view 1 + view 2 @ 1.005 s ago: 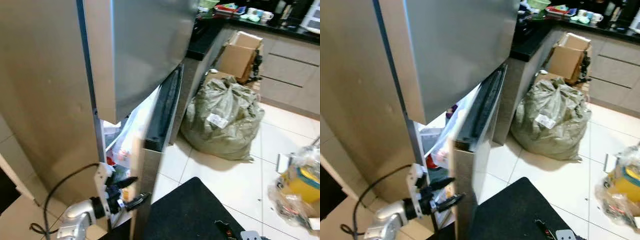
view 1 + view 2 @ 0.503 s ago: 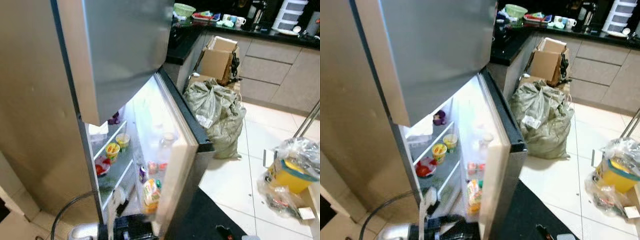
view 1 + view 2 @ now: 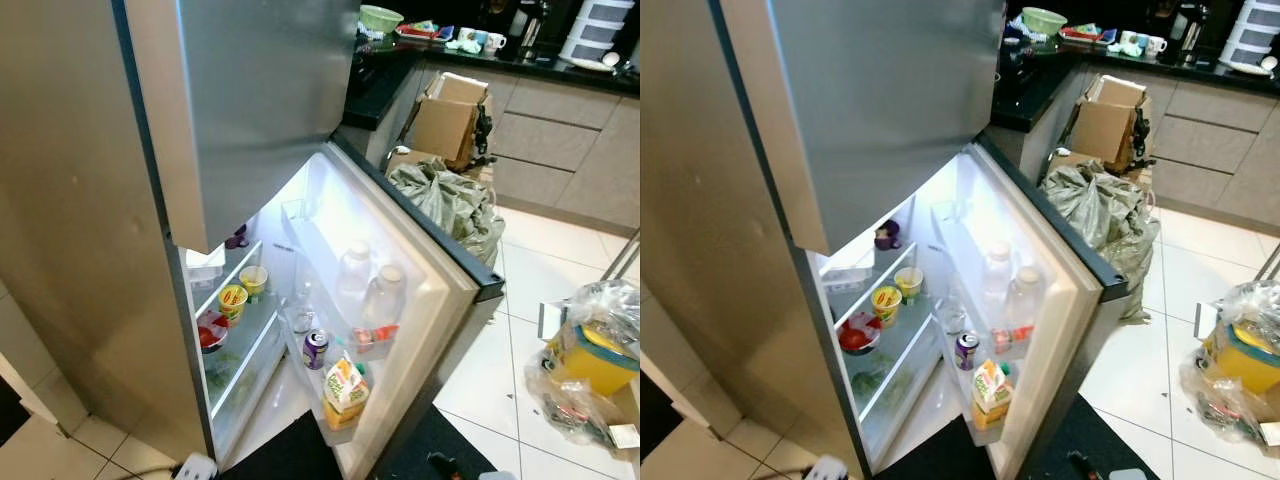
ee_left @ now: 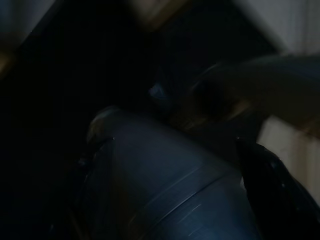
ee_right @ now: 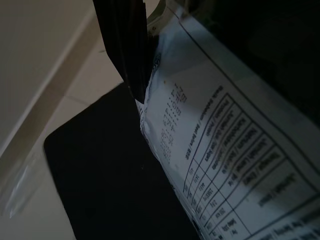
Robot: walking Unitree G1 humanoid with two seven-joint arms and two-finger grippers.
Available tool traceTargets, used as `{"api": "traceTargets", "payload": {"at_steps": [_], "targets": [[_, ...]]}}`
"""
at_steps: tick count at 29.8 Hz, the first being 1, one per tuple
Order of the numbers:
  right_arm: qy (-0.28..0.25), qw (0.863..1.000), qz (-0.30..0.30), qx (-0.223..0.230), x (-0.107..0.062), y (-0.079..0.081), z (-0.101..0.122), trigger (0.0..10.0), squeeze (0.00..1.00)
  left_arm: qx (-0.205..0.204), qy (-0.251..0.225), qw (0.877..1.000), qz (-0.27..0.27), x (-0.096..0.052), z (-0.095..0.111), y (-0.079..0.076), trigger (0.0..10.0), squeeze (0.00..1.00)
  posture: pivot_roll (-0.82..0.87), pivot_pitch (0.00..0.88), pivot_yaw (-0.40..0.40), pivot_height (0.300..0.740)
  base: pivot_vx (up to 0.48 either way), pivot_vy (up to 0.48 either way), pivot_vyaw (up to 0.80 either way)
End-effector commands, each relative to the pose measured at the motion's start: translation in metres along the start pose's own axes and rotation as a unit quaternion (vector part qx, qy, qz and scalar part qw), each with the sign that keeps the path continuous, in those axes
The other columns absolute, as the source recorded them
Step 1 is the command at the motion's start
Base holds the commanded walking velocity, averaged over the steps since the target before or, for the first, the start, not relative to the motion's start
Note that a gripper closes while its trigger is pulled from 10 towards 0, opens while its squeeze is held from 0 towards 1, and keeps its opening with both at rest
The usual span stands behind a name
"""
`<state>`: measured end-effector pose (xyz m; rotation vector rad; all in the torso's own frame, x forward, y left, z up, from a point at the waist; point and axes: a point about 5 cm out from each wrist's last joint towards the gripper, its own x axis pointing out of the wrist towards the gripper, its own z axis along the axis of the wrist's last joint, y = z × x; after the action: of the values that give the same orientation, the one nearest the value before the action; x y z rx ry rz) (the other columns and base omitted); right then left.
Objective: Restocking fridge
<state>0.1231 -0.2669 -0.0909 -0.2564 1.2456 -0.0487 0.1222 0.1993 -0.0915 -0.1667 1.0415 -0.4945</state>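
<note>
Two bottles (image 3: 368,285), can (image 3: 315,348), carton (image 3: 345,388) in open fridge door (image 3: 440,300). Right gripper (image 5: 131,60) pressing printed packet (image 5: 215,150); grip width unclear. Green sack (image 3: 455,200) on tiled floor (image 3: 520,350) at 2 o'clock.

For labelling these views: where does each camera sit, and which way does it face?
Left eye view: on the head, facing forward and down into the open silver fridge, at clear plastic bottles in its door.
Right eye view: beside it, same scene, slightly shifted.
Left wrist view: on the left arm; too dark to tell.
Right wrist view: along the right gripper, shut on a white printed package, above the black tabletop, shared with the eyes.
</note>
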Motion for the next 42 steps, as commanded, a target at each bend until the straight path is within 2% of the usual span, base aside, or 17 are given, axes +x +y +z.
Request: {"api": "traceTargets", "payload": {"at_steps": [1,2,6,8,17,20,21,22,24,25,26,27,28,30,36,38,42], "targets": [[-0.013,1.000,0.000,-0.026,-0.001,-0.006,0.005,10.0,0.00,-0.018,0.019,0.999,0.023,-0.001,-0.013,0.000,10.0,0.00,-0.07,0.000,-0.080,0.740,0.000,0.000,0.00],[-0.018,0.999,0.007,-0.037,-0.001,-0.005,0.007,10.0,0.00,-0.045,0.020,0.998,0.042,-0.001,-0.019,-0.001,10.0,0.00,-0.07,0.000,-0.082,0.740,0.000,0.000,0.00],[-0.023,0.998,0.014,-0.049,-0.001,-0.003,0.011,10.0,0.00,-0.065,0.025,0.996,0.063,-0.002,-0.027,-0.001,10.0,0.00,-0.07,0.000,-0.082,0.740,0.000,0.000,0.00],[-0.041,0.996,0.040,-0.072,0.000,0.003,0.023,10.0,0.00,-0.079,0.034,0.993,0.082,-0.002,-0.035,-0.002,10.0,0.00,-0.07,0.000,-0.082,0.740,0.000,0.000,0.00],[-0.073,0.991,0.062,-0.094,-0.001,0.009,0.037,10.0,0.00,-0.080,0.041,0.991,0.104,-0.001,-0.038,-0.003,10.0,0.00,-0.07,0.000,-0.082,0.740,0.000,0.000,0.00],[-0.141,0.982,0.095,-0.087,-0.005,0.009,0.070,10.0,0.00,-0.140,-0.008,0.971,0.194,-0.005,-0.026,0.013,10.0,0.00,-0.08,0.000,-0.082,0.740,0.000,0.000,0.00],[-0.163,0.976,0.110,-0.091,-0.008,0.009,0.083,10.0,0.00,-0.161,-0.022,0.960,0.230,-0.009,-0.022,0.021,10.0,0.00,-0.08,0.000,-0.081,0.740,0.000,0.000,0.00],[-0.167,0.975,0.114,-0.093,-0.009,0.009,0.086,10.0,0.00,-0.165,-0.025,0.957,0.236,-0.010,-0.021,0.023,10.0,0.00,-0.08,0.000,-0.081,0.740,0.000,0.000,0.00],[-0.195,0.970,0.119,-0.085,-0.013,0.006,0.104,10.0,0.00,-0.187,-0.039,0.943,0.273,-0.016,-0.019,0.033,10.0,0.00,-0.08,0.000,-0.081,0.740,0.000,0.000,0.00],[-0.195,0.970,0.119,-0.085,-0.013,0.006,0.104,10.0,0.00,-0.187,-0.039,0.943,0.273,-0.016,-0.019,0.033,10.0,0.00,-0.08,0.000,-0.081,0.740,0.000,0.000,0.00],[-0.210,0.967,0.118,-0.081,-0.015,0.004,0.113,10.0,0.00,-0.201,-0.048,0.934,0.291,-0.020,-0.018,0.038,10.0,0.00,-0.08,0.000,-0.081,0.740,0.000,0.000,0.00],[-0.241,0.961,0.116,-0.067,-0.021,0.000,0.132,10.0,0.00,-0.229,-0.072,0.917,0.320,-0.026,-0.015,0.046,10.0,0.00,-0.08,0.000,-0.081,0.740,0.000,0.000,0.00],[-0.254,0.958,0.116,-0.062,-0.023,-0.001,0.139,10.0,0.00,-0.235,-0.080,0.911,0.329,-0.028,-0.015,0.049,10.0,0.00,-0.08,0.000,-0.081,0.740,0.000,0.000,0.00],[-0.263,0.956,0.116,-0.060,-0.025,-0.001,0.144,10.0,0.00,-0.236,-0.085,0.907,0.337,-0.030,-0.014,0.050,10.0,0.00,-0.08,0.000,-0.081,0.740,0.000,0.000,0.00],[-0.283,0.953,0.094,-0.054,-0.029,-0.005,0.155,10.0,0.00,-0.218,-0.076,0.909,0.347,-0.033,-0.014,0.053,10.0,0.00,-0.07,0.000,-0.082,0.740,0.000,0.000,0.00],[-0.290,0.955,0.051,-0.033,-0.031,-0.017,0.159,10.0,0.00,-0.200,-0.063,0.914,0.348,-0.033,-0.015,0.053,10.0,0.00,-0.07,0.000,-0.081,0.740,0.000,0.000,0.00],[-0.291,0.956,0.022,-0.009,-0.032,-0.027,0.159,10.0,0.00,-0.198,-0.059,0.915,0.348,-0.032,-0.017,0.051,10.0,0.00,-0.07,0.000,-0.081,0.740,0.000,0.000,0.00]]}}
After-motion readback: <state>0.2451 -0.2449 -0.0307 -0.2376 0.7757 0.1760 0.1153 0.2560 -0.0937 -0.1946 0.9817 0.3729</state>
